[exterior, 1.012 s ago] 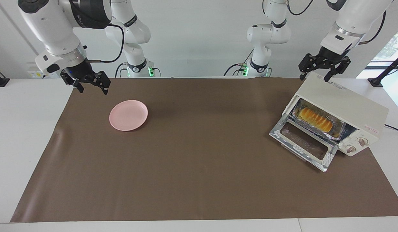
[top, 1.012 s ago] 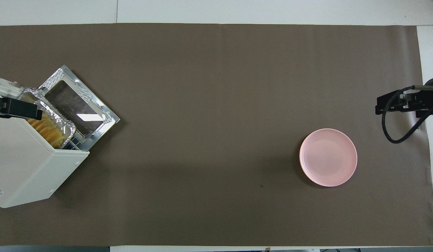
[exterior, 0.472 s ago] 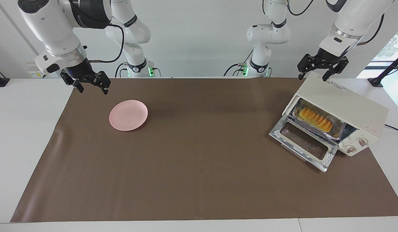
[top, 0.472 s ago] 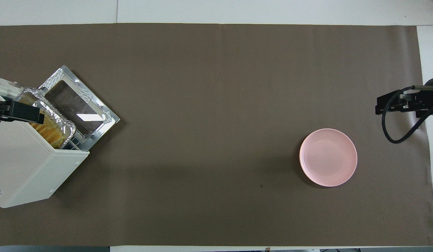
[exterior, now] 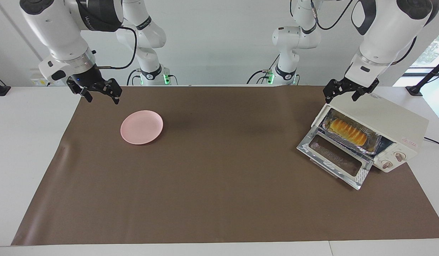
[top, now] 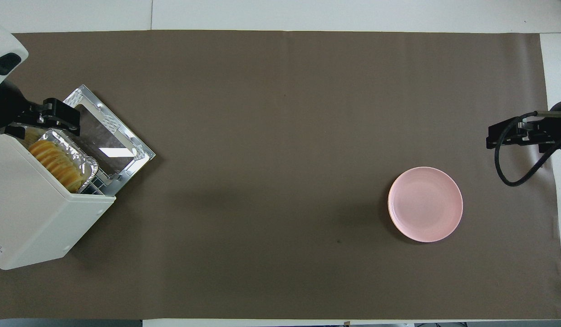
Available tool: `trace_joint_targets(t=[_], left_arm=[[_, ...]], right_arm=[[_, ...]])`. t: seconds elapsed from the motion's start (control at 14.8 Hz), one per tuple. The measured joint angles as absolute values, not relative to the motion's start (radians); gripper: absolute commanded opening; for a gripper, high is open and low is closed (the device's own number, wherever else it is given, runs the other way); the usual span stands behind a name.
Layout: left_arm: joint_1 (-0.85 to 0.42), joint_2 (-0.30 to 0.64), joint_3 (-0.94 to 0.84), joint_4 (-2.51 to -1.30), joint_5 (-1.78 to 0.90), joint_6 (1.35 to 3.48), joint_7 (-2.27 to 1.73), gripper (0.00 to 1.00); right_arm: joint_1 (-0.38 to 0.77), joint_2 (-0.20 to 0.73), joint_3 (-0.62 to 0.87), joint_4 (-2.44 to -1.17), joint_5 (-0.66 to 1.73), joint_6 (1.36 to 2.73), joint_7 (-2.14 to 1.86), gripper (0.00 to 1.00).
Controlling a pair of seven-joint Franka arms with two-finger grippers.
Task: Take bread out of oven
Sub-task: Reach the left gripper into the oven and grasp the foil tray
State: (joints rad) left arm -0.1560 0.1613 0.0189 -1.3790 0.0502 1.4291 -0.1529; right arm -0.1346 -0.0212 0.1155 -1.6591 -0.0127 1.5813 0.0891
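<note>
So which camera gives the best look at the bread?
The facing view: it looks into the open oven, so the bread shows along its whole length in the foil tray. The overhead view shows the bread too, but the oven's top hides one edge of it.

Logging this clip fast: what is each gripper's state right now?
Left gripper: jaws open, empty, over the cream-white boxy toaster oven.
Right gripper: jaws open, empty, waiting over the brown mat.
</note>
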Motion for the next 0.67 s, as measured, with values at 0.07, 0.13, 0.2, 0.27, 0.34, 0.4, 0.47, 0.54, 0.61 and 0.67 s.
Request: trace_joint_targets(t=[0.07, 0.13, 0.2, 0.27, 0.34, 0.4, 0.47, 0.54, 0.61, 0.67], left_arm=[[-0.156, 0.204, 0.021, -1.342, 0.051, 1.429, -0.180, 1.00], [-0.156, 0.242, 0.024, -1.309, 0.052, 1.429, -0.205, 1.00], [-0.157, 0.276, 0.032, -1.285, 0.055, 1.431, -0.230, 1.00], [-0.160, 0.306, 0.045, -1.269, 0.066, 1.436, -0.260, 1.00], [-0.163, 0.333, 0.056, -1.259, 0.088, 1.447, -0.289, 1.00], [-0.169, 0.360, 0.063, -1.254, 0.112, 1.471, -0.331, 1.00], [-0.175, 0.381, 0.067, -1.252, 0.128, 1.497, -0.376, 1.00], [-0.179, 0.398, 0.069, -1.252, 0.137, 1.517, -0.420, 1.00], [-0.180, 0.410, 0.071, -1.253, 0.140, 1.530, -0.459, 1.00], [-0.179, 0.417, 0.075, -1.257, 0.143, 1.542, -0.496, 1.00]], right_arm=[[-0.135, -0.021, 0.116, -1.659, -0.013, 1.581, 0.089, 1.00], [-0.135, -0.021, 0.116, -1.659, -0.013, 1.581, 0.089, 1.00], [-0.135, -0.021, 0.116, -1.659, -0.013, 1.581, 0.089, 1.00], [-0.135, -0.021, 0.116, -1.659, -0.013, 1.581, 0.089, 1.00], [-0.135, -0.021, 0.116, -1.659, -0.013, 1.581, 0.089, 1.00], [-0.135, -0.021, 0.116, -1.659, -0.013, 1.581, 0.089, 1.00], [-0.135, -0.021, 0.116, -1.659, -0.013, 1.581, 0.089, 1.00], [-0.135, -0.021, 0.116, -1.659, -0.013, 1.581, 0.089, 1.00], [-0.134, -0.021, 0.116, -1.659, -0.013, 1.581, 0.089, 1.00], [-0.134, -0.021, 0.116, -1.659, -0.013, 1.581, 0.089, 1.00]])
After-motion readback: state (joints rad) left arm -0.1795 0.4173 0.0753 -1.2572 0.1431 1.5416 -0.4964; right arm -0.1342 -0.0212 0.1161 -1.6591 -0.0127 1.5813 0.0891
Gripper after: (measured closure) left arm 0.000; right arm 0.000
